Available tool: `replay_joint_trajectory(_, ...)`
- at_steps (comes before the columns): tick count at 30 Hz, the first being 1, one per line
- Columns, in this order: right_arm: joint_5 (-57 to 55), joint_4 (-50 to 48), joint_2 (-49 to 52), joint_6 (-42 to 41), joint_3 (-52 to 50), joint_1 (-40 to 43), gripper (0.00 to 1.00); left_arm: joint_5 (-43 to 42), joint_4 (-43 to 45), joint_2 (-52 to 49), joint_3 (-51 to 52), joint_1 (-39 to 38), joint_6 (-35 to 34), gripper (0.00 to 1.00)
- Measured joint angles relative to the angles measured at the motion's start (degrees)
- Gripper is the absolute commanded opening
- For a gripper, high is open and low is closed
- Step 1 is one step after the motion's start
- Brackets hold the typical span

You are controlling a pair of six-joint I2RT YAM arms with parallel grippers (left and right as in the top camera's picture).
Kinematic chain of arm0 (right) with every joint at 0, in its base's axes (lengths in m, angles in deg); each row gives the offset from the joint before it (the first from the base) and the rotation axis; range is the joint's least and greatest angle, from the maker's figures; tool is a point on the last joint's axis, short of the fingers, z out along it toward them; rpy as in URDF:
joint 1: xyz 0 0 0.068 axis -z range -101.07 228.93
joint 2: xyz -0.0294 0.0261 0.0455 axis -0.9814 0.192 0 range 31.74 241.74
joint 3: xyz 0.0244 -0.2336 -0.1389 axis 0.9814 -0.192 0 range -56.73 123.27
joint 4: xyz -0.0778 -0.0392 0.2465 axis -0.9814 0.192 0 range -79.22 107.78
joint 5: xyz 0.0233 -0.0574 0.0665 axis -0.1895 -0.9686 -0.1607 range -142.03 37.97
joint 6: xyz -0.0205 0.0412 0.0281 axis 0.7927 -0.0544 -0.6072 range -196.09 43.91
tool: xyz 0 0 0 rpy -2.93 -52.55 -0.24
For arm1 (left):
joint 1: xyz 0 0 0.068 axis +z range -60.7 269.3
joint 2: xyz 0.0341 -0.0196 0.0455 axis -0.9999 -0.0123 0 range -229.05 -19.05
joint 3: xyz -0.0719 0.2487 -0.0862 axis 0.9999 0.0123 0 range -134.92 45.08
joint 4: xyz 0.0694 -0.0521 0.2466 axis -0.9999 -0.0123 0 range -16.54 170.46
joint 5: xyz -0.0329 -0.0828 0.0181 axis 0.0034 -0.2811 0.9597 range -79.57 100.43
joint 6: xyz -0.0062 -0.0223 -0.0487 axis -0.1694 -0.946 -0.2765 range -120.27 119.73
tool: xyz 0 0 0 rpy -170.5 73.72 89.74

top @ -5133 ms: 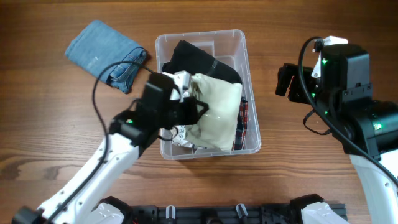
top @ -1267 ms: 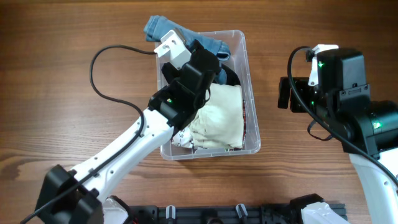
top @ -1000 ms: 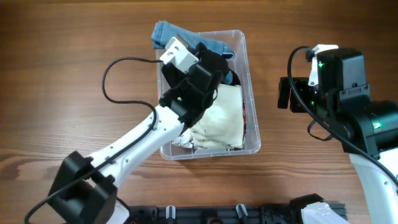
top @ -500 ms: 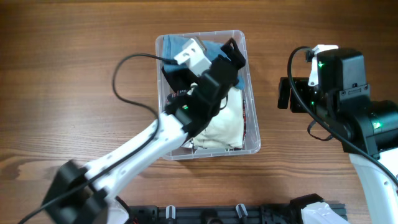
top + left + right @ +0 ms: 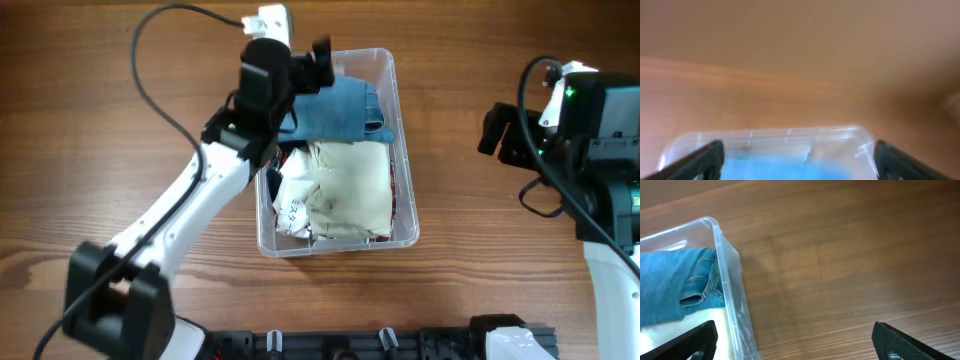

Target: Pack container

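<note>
Wooden bench (image 5: 90,150) all round; left end effector (image 5: 318,55) hovers spread and empty over the far rim of the clear rectangular plastic container (image 5: 403,160), mid-bench. Inside, the folded blue denim garment (image 5: 340,105) sits high. It could slide out, or a finger could clip the rim. Right end effector (image 5: 497,130) gapes, idle.

Overhead straight down — wrist views low, oblique, both catching the container (image 5: 340,247)

Our left gripper (image 5: 318,58) reaches to top centre, jaws spread wide; our right gripper (image 5: 497,128) hangs at the right edge, likewise parted.
</note>
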State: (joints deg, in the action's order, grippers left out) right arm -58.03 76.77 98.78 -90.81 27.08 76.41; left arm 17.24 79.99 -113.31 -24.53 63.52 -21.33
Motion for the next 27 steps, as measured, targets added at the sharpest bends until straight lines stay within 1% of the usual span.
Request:
replay_joint_trajectory(2,0.7,0.5,0.5,0.0,0.0,0.0,1.00,-1.6,-7.5,-3.3,-0.1,-0.1,-1.4,0.89)
replay_joint_trajectory(3,1.0,0.7,1.1,0.0,0.0,0.0,1.00,-2.4,-13.0,-5.8,-0.1,-0.4,-2.4,0.90)
replay_joint_trajectory(4,1.1,0.7,1.5,0.0,0.0,0.0,1.00,-2.9,-15.9,-8.2,-0.3,-0.7,-3.3,0.91)
replay_joint_trajectory(6,1.1,0.7,2.0,0.0,0.0,0.0,1.00,-4.2,-18.9,-11.3,-1.6,-1.2,-5.0,0.91)
replay_joint_trajectory(9,1.3,0.8,2.1,0.0,0.0,0.0,1.00,-6.4,-18.1,-14.0,-3.1,-1.4,-6.2,0.95)
replay_joint_trajectory(10,1.3,0.9,2.1,0.0,0.0,0.0,1.00,-8.1,-16.5,-14.3,-3.1,-1.4,-6.3,0.99)
replay_joint_trajectory(11,1.3,0.9,2.1,0.0,0.0,0.0,1.00,-9.1,-15.7,-14.4,-3.1,-1.5,-6.3,1.00)
replay_joint_trajectory(14,1.7,0.9,2.1,0.2,0.0,0.0,1.00,-11.1,-14.9,-13.6,-2.7,-1.3,-6.3,1.00)
replay_joint_trajectory(16,2.8,0.9,2.1,1.4,0.0,0.0,1.00,-12.8,-15.4,-11.4,-1.7,-0.6,-6.3,1.00)
replay_joint_trajectory(17,3.3,0.9,2.1,2.0,0.0,0.0,1.00,-14.1,-16.7,-8.0,-0.5,0.1,-6.3,1.00)
replay_joint_trajectory(20,7.0,-0.3,2.1,5.2,0.0,0.0,1.00,-14.6,-17.8,1.3,0.4,0.9,-6.0,1.00)
replay_joint_trajectory(22,11.3,-2.2,2.4,8.3,0.0,0.0,1.00,-12.5,-18.7,11.0,0.3,1.7,-5.0,1.00)
replay_joint_trajectory(23,12.3,-2.7,3.1,9.1,0.0,0.0,1.00,-10.3,-19.5,14.0,0.2,2.2,-4.7,1.00)
replay_joint_trajectory(26,13.7,-5.6,8.5,11.7,0.0,-0.3,1.00,-6.1,-22.7,17.7,0.2,6.6,-4.5,1.00)
replay_joint_trajectory(27,13.9,-7.5,12.0,12.5,0.0,-0.4,1.00,-4.7,-24.6,17.4,0.2,10.2,-4.5,1.00)
